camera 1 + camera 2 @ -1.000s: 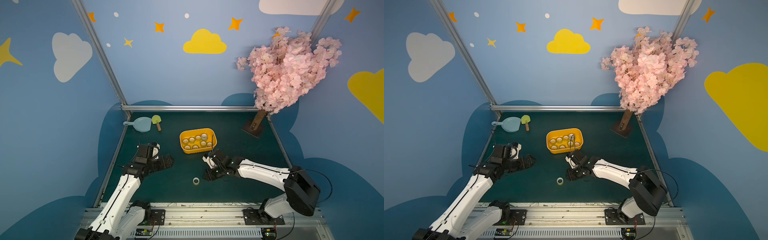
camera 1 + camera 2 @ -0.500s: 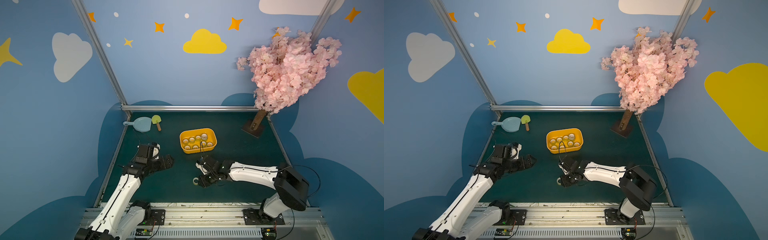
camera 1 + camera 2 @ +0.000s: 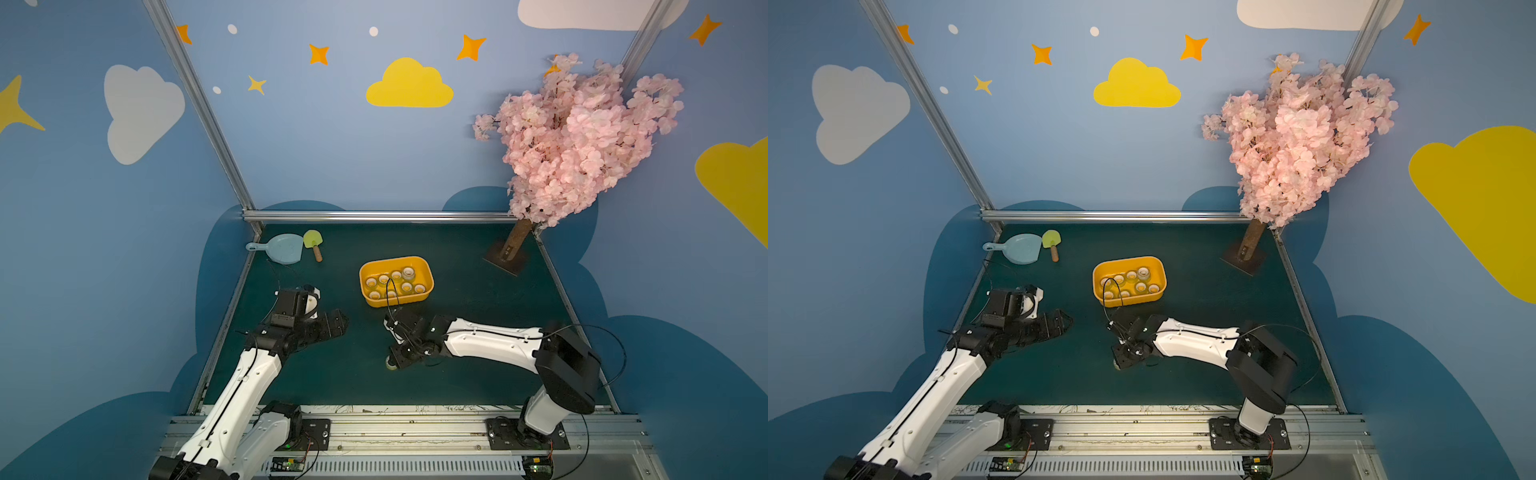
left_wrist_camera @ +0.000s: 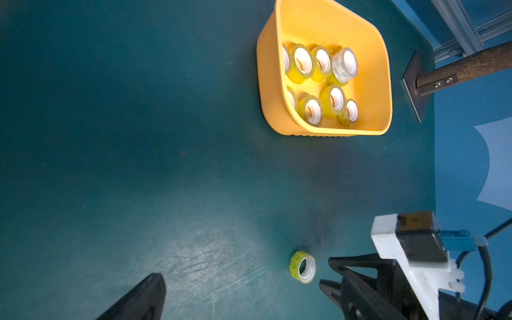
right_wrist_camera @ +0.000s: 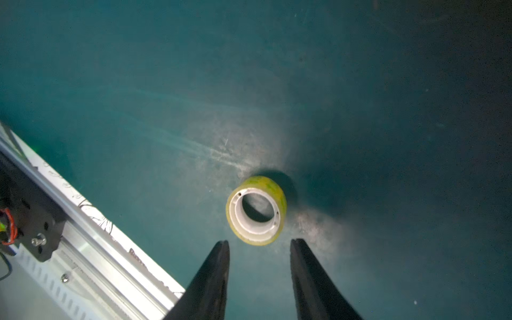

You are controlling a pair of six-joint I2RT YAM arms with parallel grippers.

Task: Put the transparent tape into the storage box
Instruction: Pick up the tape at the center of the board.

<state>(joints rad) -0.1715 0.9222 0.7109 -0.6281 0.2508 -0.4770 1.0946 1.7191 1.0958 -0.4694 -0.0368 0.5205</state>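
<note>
A roll of transparent tape (image 3: 390,364) (image 3: 1116,365) with a white core lies flat on the green mat near the front edge. My right gripper (image 3: 398,358) (image 5: 259,243) is open and low over the mat. Its fingertips stop just short of the tape (image 5: 256,210), which is not between them. The left wrist view shows the same tape (image 4: 302,266) in front of the right gripper (image 4: 327,273). The orange-yellow storage box (image 3: 399,301) (image 3: 1129,301) (image 4: 273,83) holds several tape rolls. My left gripper (image 3: 337,325) (image 3: 1065,320) hovers open and empty at the left.
A pale blue dustpan (image 3: 284,248) and a small green brush (image 3: 312,242) lie at the back left. A pink blossom tree (image 3: 577,137) stands on a plate (image 3: 505,259) at the back right. The metal front rail (image 5: 97,235) runs close to the tape.
My right arm has swung away from the storage box, left and toward the front, bringing its open gripper up to the tape. The left arm has not moved.
</note>
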